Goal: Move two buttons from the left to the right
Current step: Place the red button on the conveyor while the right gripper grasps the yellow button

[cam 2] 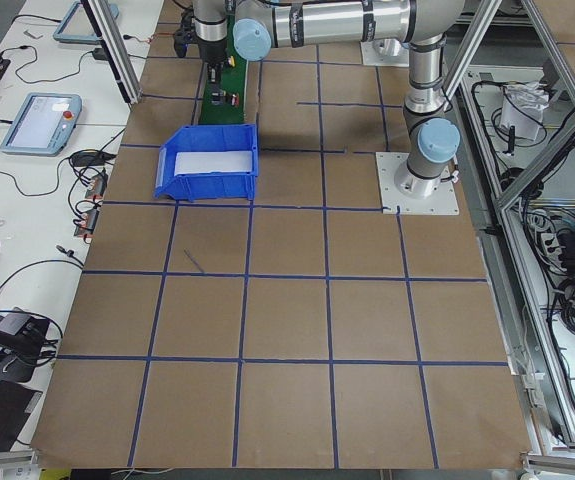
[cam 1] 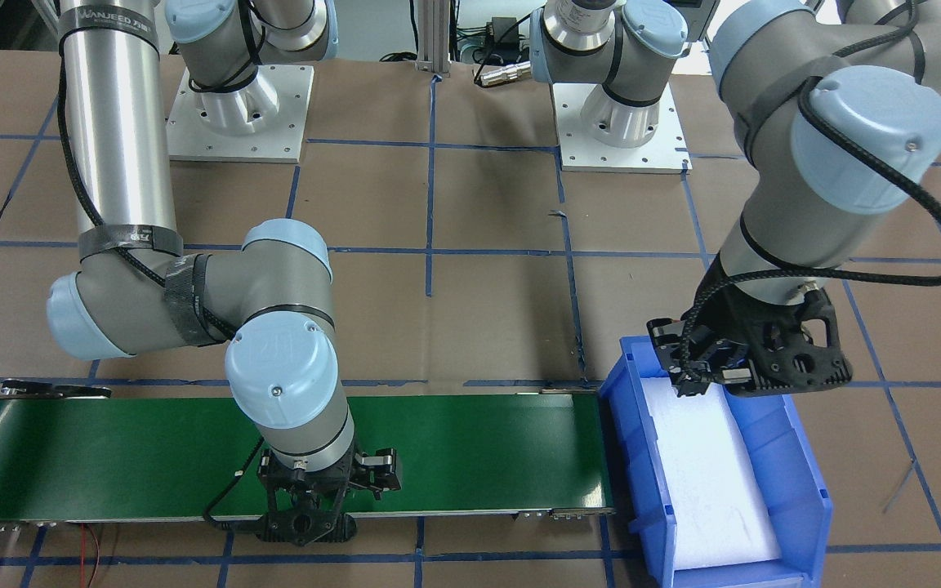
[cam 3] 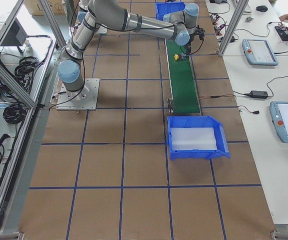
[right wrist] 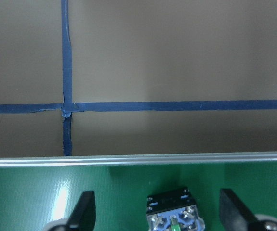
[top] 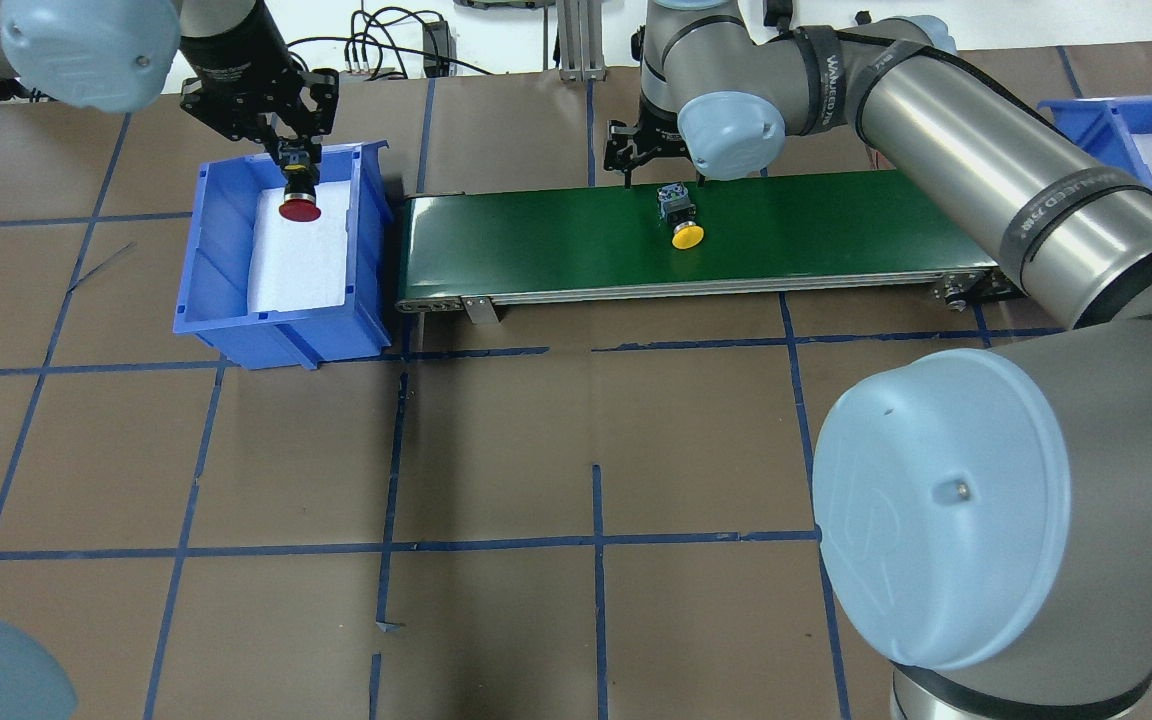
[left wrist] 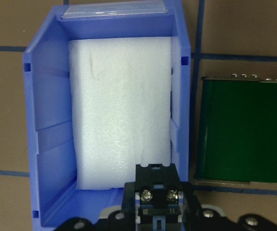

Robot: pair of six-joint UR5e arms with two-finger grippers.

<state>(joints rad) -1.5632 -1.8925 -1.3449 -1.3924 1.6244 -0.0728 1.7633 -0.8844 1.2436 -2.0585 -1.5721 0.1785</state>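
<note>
My left gripper (top: 298, 160) is shut on the red-capped button (top: 299, 205) and holds it cap down over the far end of the blue bin (top: 198, 262). In the left wrist view its contact block (left wrist: 157, 198) sits between the jaws. The yellow-capped button (top: 684, 222) stands cap down on the green conveyor belt (top: 536, 232). My right gripper (top: 662, 176) is open just behind it. In the right wrist view the button's contact block (right wrist: 175, 214) lies between the spread fingers (right wrist: 84, 211).
White foam (left wrist: 121, 106) lines the blue bin, which stands at the belt's left end. A second blue bin (top: 1116, 118) stands past the belt's right end. Blue tape lines grid the brown table (top: 496, 450). The right arm's elbow (top: 946, 510) looms at the front right.
</note>
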